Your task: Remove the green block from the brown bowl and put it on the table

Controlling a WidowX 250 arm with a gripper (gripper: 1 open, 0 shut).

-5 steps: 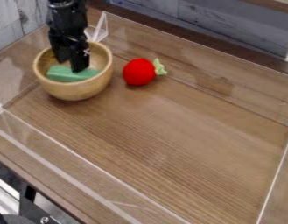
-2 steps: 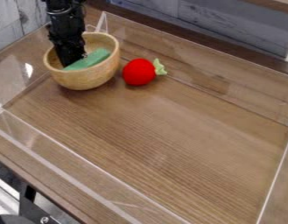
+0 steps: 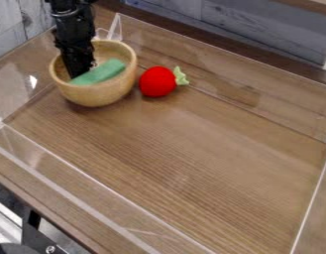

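Note:
The brown bowl stands at the far left of the table. Inside it lies the green block, tilted, with its right end resting near the bowl's rim. My black gripper points straight down into the left half of the bowl. Its fingers are closed together beside the left end of the green block, which they partly hide. The block is still inside the bowl.
A red strawberry-like toy with green leaves lies just right of the bowl. Low clear acrylic walls ring the tabletop, and one stands close behind and left of the bowl. Bare wood stretches to the right and front.
The fingers have closed beside the green block. The bowl has slid a little toward the back right, and the block inside has tilted. The arm itself has barely moved.

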